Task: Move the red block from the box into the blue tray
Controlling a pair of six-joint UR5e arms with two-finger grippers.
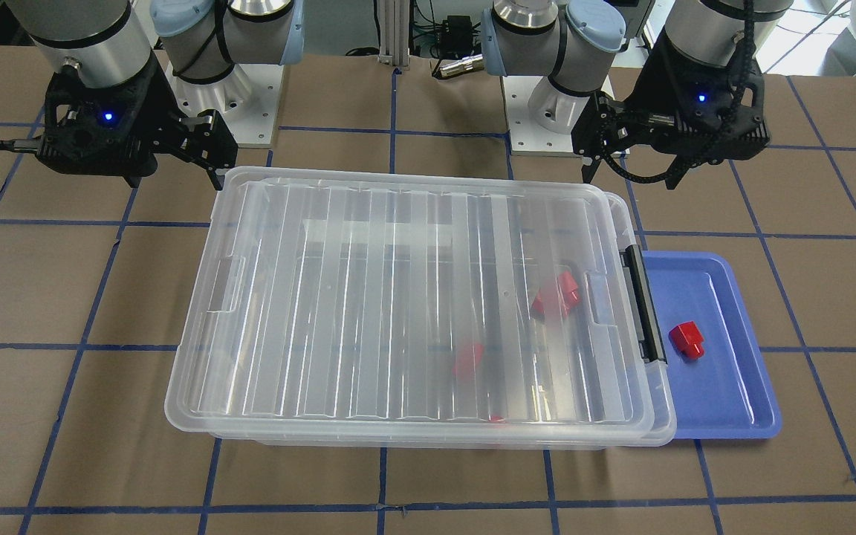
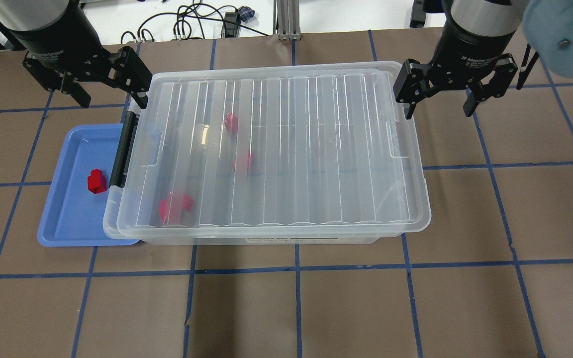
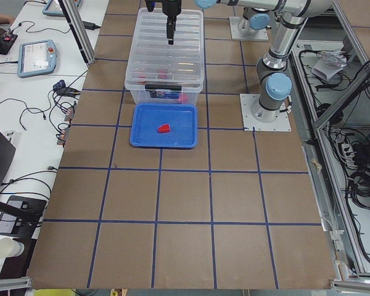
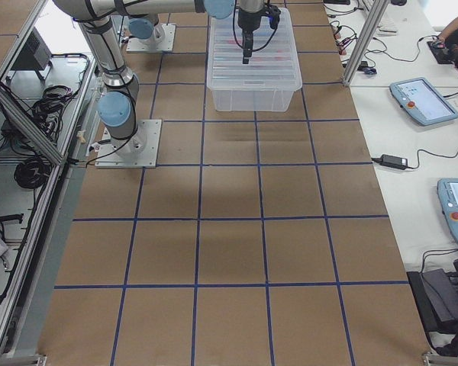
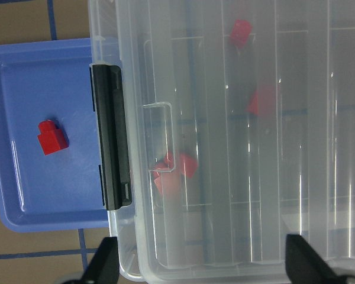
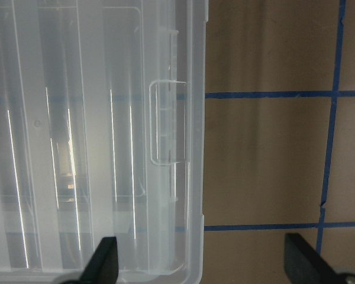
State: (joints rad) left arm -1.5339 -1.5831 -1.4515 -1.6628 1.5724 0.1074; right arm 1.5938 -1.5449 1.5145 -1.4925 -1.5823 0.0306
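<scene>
Red block (image 2: 97, 181) lies flat in the blue tray (image 2: 62, 219). Its long axis runs approx parallel to the tray's long sides and to the black latch handle (image 2: 122, 149). Stub end points away from the robot, fat end toward it.

From the L claw (image 2: 111, 99), the block is below and out past the outer finger (the one farther from box centre). It sits beyond the latch handle, well apart from both fingers. L claw hangs high over the latch end of the box (image 2: 418, 199), pointing straight down, jaws spread wide w/ nothing btwn them.

Lid is on the box. More red blocks (image 2: 243, 161) show blurred thru it, below the L claw and toward its inner finger.

R claw (image 2: 438, 110) is also raised and straight down, jaws wide and empty. It straddles the box's opposite end, one finger over the lid, the other over bare table (image 2: 465, 223). The block in the tray is well away from the R claw, w/ the whole box length btwn.
</scene>
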